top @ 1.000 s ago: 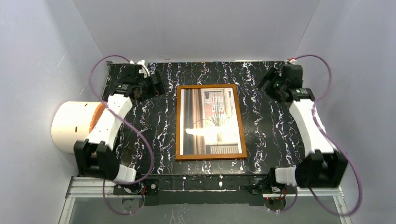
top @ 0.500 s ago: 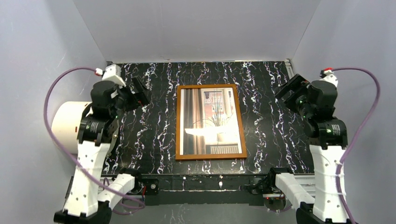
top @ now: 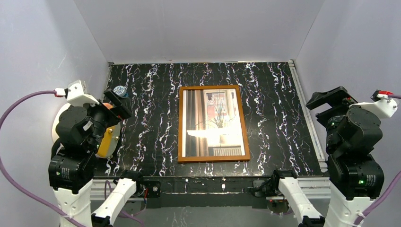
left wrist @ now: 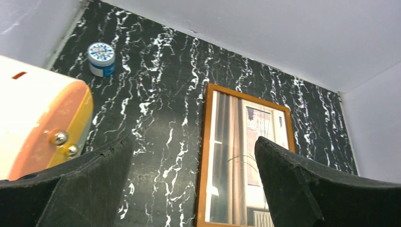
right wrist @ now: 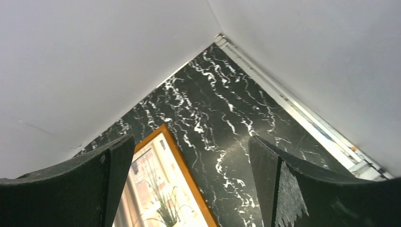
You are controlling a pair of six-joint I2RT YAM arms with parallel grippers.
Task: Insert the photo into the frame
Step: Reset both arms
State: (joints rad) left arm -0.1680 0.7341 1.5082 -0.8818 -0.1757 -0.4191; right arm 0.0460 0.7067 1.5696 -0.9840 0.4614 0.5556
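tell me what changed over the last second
Both arms moved apart toward the side walls and lifted, with the left hand and right hand open and empty. That uncovered a small blue jar at the far left. The frame with the photo in it stayed flat in the middle, unmoved.

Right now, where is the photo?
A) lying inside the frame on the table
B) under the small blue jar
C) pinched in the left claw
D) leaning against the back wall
A: the photo lies flat inside the orange-brown frame, with nothing holding it.
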